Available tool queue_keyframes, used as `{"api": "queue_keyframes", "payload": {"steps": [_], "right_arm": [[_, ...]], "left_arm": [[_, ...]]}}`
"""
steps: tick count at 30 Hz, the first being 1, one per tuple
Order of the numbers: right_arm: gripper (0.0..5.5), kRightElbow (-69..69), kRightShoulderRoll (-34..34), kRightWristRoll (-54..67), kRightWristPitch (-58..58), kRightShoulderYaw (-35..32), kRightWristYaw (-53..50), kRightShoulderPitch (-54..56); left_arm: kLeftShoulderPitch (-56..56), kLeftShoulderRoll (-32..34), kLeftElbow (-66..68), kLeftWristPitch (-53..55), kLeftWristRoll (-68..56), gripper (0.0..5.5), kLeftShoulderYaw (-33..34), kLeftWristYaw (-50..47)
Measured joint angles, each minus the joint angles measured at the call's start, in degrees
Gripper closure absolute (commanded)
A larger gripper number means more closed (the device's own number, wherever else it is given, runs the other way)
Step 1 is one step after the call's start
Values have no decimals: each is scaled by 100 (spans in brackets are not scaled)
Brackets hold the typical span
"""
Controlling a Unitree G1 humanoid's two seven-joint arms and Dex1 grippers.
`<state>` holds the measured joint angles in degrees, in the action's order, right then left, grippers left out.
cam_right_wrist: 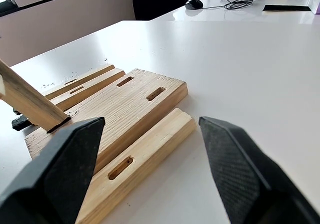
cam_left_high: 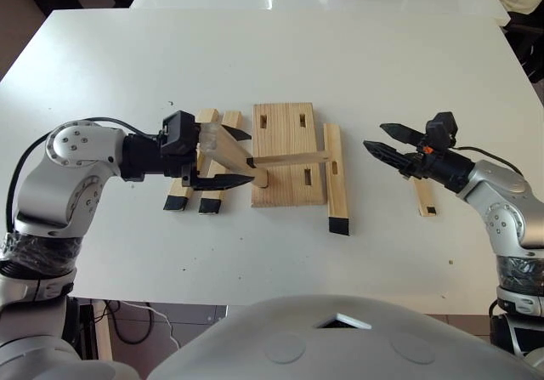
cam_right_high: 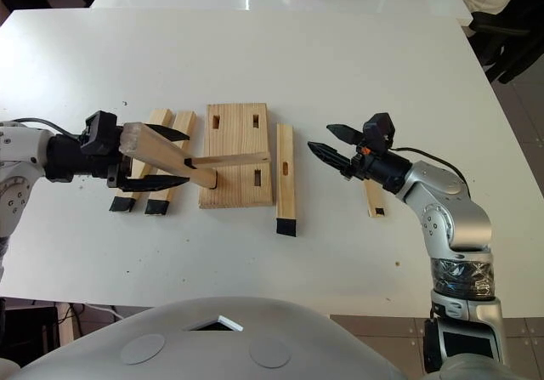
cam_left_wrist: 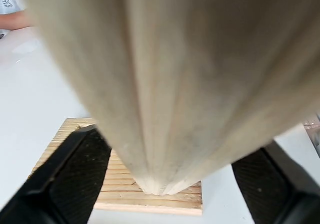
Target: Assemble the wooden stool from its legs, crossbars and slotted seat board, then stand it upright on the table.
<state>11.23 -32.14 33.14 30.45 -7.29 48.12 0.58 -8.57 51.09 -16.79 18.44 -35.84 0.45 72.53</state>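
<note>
Leg point(cam_left_high: 228, 150) in left end effector point(cam_left_high: 248, 155), tip on seat board point(cam_left_high: 285, 138).

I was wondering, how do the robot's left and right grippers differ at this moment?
The left gripper has its fingers shut on a wooden leg; the right gripper has them open and empty. The left gripper is at the left edge of the seat board; the right gripper hovers clear of its right side. Both point inward toward the board.

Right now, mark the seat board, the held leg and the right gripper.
seat board point(cam_left_high: 285, 138): left eye view, top face.
held leg point(cam_right_high: 167, 152): right eye view, mid-shaft.
right gripper point(cam_left_high: 375, 137): left eye view, between fingertips.
</note>
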Motion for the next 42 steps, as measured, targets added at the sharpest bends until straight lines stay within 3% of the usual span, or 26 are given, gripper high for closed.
{"api": "queue_keyframes", "payload": {"steps": [6, 15, 20, 26, 33, 37, 42], "right_arm": [[201, 3, -24, 25, 0, -168, -5, -120], [201, 145, -15, 54, -5, -389, -176, -413], [201, 221, 11, 67, -4, -519, -286, -470], [201, 235, 65, 65, -3, -552, -349, -563], [201, 144, 84, 61, -6, -421, -328, -402], [201, 54, 74, 55, -9, -418, -331, -281], [201, -72, 168, -18, -21, -367, -570, 57]], "left_arm": [[183, 132, -425, 124, -47, 152, 511, -148], [158, 250, -1321, 1267, -1406, 152, 1762, -1125], [465, 313, -862, 1369, -1387, 152, 2293, -1219], [-195, -130, -144, 1836, -2361, 152, 2960, -2280], [26, -977, -385, 1842, -2615, 152, 3038, -3299], [18, -1134, 257, 1397, -1581, 152, 2848, -3908], [764, -1620, 630, 1063, -116, 152, 1898, -4491]]}}
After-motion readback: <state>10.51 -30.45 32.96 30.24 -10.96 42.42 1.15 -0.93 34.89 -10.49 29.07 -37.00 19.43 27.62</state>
